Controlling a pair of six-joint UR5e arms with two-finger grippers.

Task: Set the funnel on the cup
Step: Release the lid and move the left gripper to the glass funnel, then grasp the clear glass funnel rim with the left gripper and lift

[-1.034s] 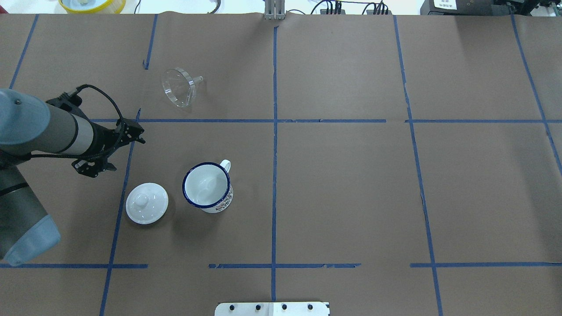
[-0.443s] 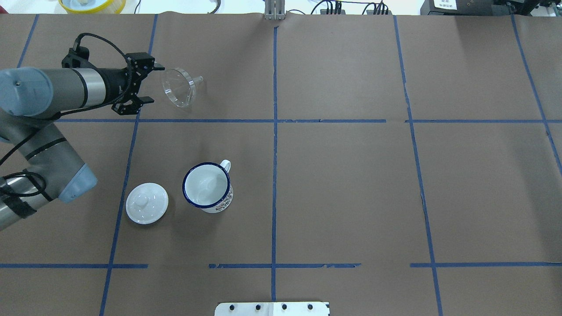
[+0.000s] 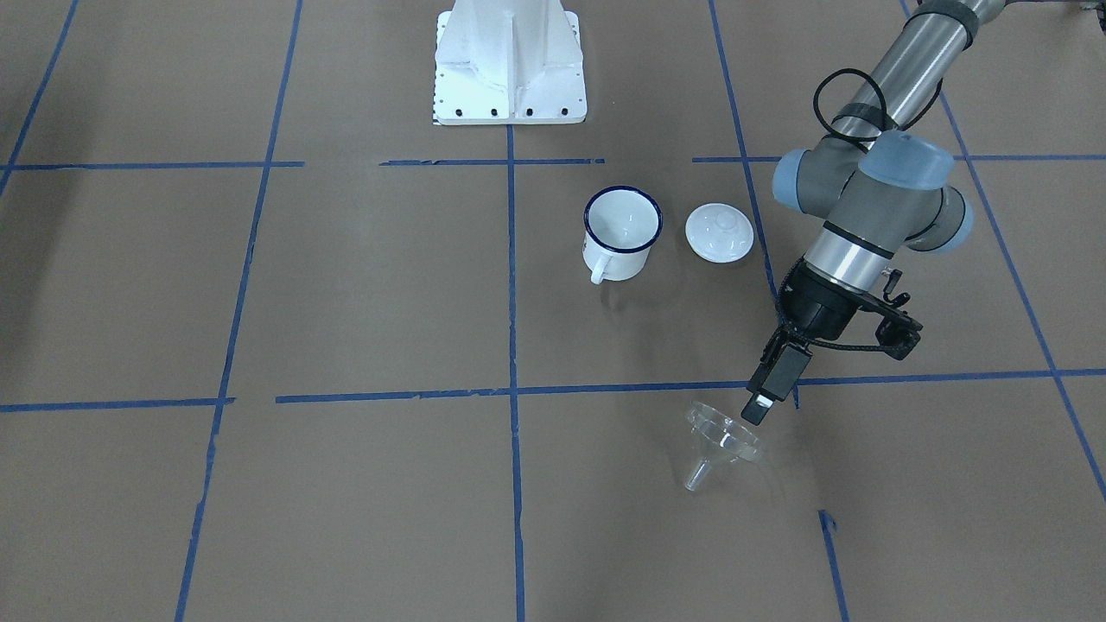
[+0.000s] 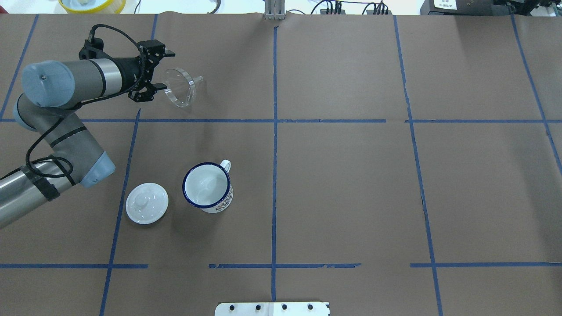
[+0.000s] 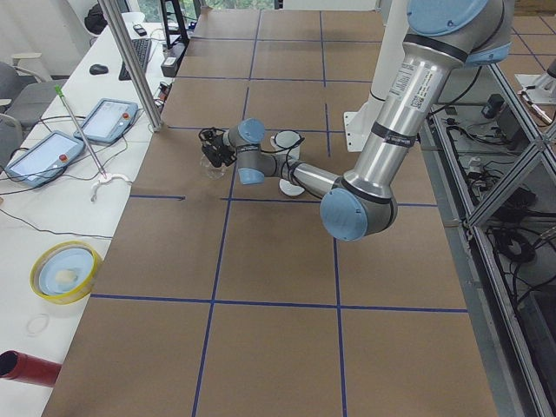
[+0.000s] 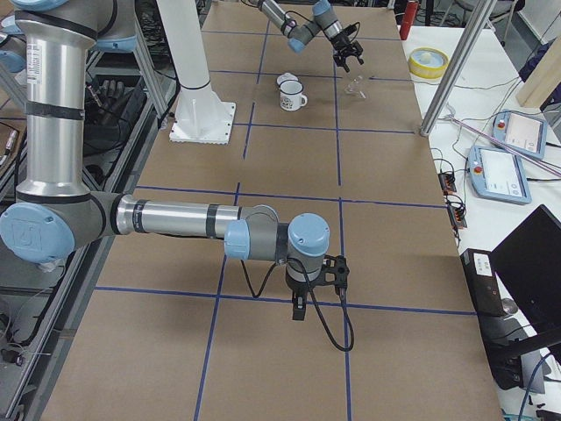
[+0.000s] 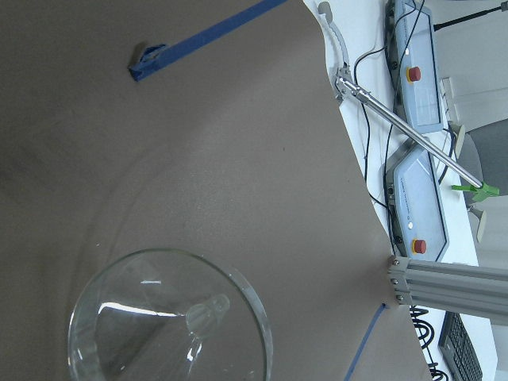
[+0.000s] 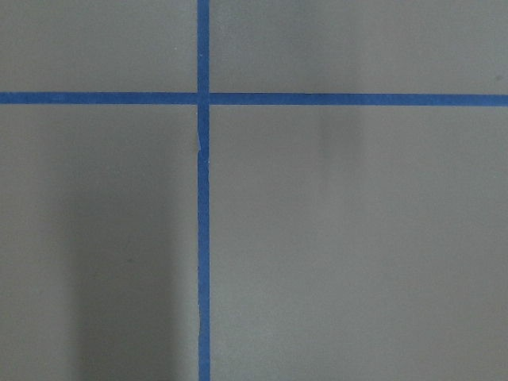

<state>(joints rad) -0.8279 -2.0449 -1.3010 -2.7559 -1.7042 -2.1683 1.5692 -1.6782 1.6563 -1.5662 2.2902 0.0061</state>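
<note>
The clear funnel (image 4: 179, 87) lies on its side on the brown paper at the far left, spout pointing right; it also shows in the front view (image 3: 721, 441) and fills the bottom of the left wrist view (image 7: 167, 317). The white cup (image 4: 207, 186) with a blue rim stands upright and empty, nearer the robot (image 3: 622, 229). My left gripper (image 4: 164, 71) is open, its fingers hovering above the funnel's wide rim, just left of it. My right gripper (image 6: 298, 307) shows only in the right side view, far from both; it is open.
A round white knobbed lid (image 4: 146, 203) lies just left of the cup. Blue tape lines grid the paper. The robot's white base (image 3: 510, 60) is at the table's near edge. A yellow bowl (image 4: 92, 4) sits past the table's far edge.
My left arm has swung away from the lid's side, out to the far left, and brought the open gripper up to the funnel's rim. Funnel, cup and lid have not moved.
</note>
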